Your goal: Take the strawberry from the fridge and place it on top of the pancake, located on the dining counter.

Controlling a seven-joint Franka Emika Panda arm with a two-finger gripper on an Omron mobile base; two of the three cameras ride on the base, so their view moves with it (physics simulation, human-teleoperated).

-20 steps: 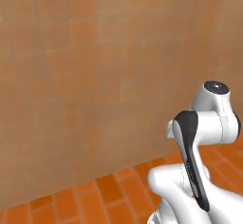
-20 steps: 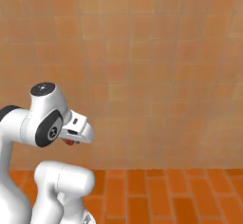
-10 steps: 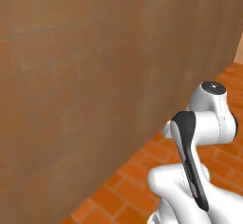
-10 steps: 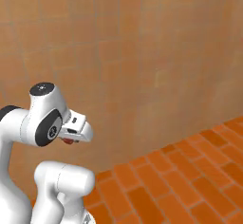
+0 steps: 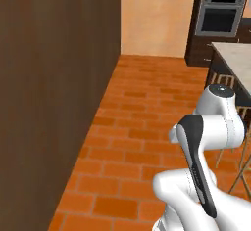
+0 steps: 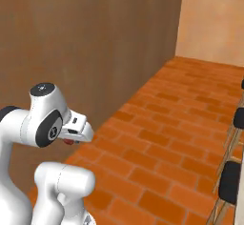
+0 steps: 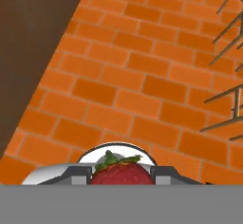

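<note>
Strawberry sits clamped between my gripper jaws, tucked close to the arm for carrying, I reckon. I see brick floor below and the dining counter ahead right, where it must go.

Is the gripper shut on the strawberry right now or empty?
Shut on it: in the hand view the strawberry sits clamped between the gripper fingertips, over the brick floor.
</note>
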